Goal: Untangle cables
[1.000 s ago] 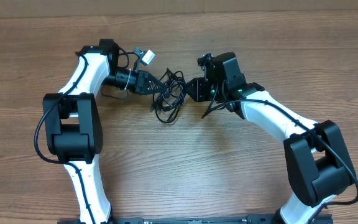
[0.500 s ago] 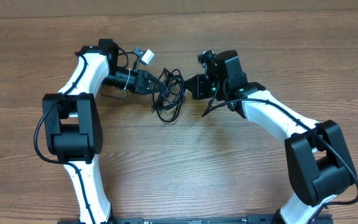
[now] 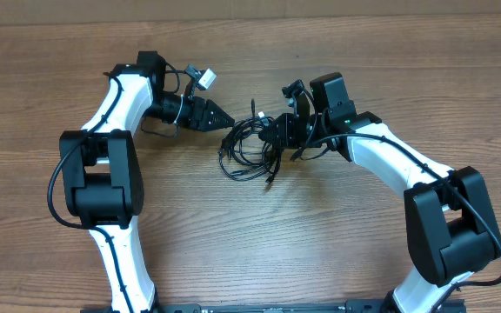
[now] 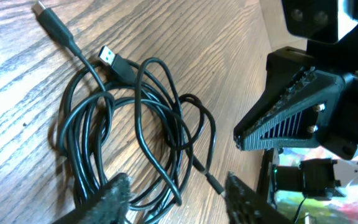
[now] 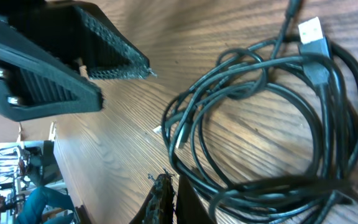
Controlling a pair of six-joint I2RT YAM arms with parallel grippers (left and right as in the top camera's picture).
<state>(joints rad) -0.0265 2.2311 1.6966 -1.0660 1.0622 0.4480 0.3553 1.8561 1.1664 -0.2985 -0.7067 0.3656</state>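
The cables (image 3: 249, 149) are a tangle of thin black loops on the wooden table between my two grippers. My left gripper (image 3: 224, 122) is open just left of the tangle; in the left wrist view its fingers (image 4: 176, 182) straddle the lower loops (image 4: 135, 124) without pinching them. My right gripper (image 3: 272, 135) sits on the tangle's right side. In the right wrist view its fingers (image 5: 166, 182) are pressed together at the edge of the loops (image 5: 260, 124), apparently on a strand. A silver-tipped USB plug (image 4: 107, 55) also shows in the right wrist view (image 5: 309, 29).
The wooden table (image 3: 320, 243) runs to a far edge at the top of the overhead view. A small white-faced camera is mounted on the left arm's wrist. The right gripper's body (image 4: 291, 112) stands close opposite my left gripper.
The left gripper opened and let go of the tangle. The right gripper closed in on it and the whole bundle shifted right and slightly toward the front.
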